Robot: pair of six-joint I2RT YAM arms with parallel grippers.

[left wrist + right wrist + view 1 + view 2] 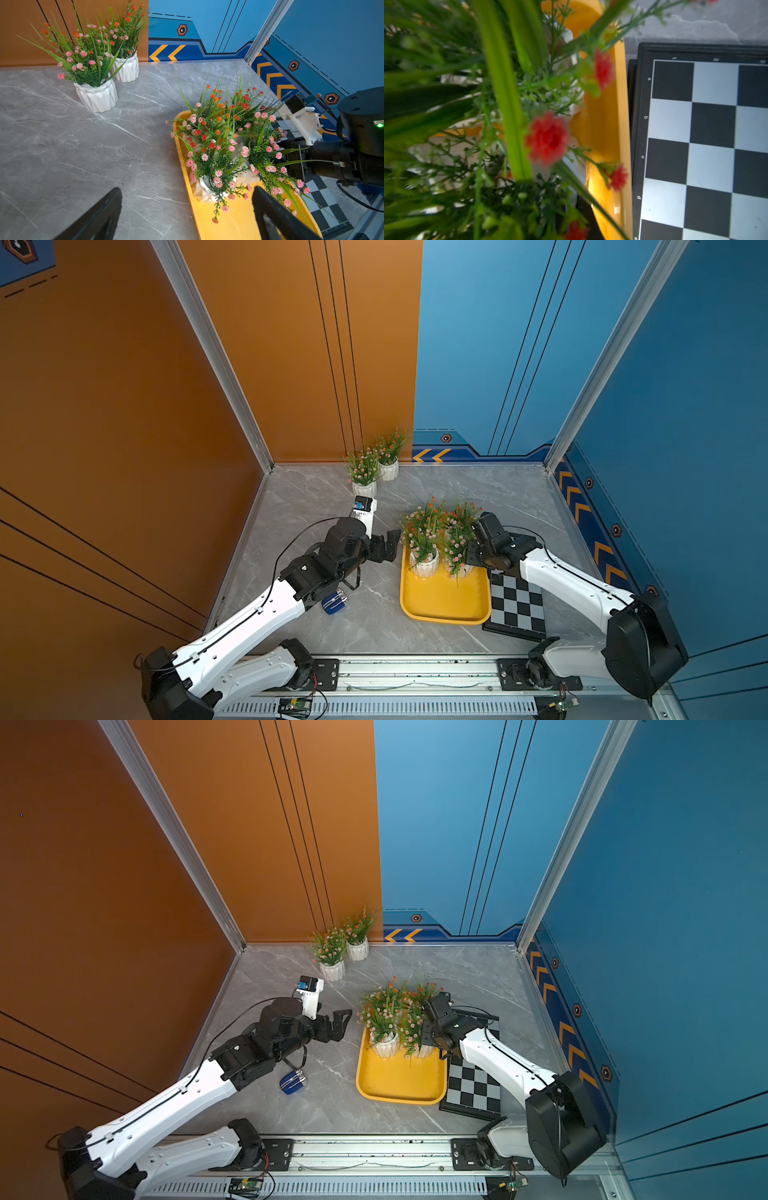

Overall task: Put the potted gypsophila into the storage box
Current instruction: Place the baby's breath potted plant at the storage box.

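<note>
Four white-potted pink-red gypsophila point(423, 531) point(457, 547) sit in the yellow storage box point(444, 601); left jaws open, right jaws closed.

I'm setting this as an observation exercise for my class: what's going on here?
Two arms are putting potted gypsophila into the yellow storage box. Four potted plants stand in its far half; two more stand by the back wall. The right gripper is shut, buried in the foliage of the right-hand plants in the box; whether it grips stems is hidden. The left gripper hangs open beside the box's left edge, holding nothing.
</note>
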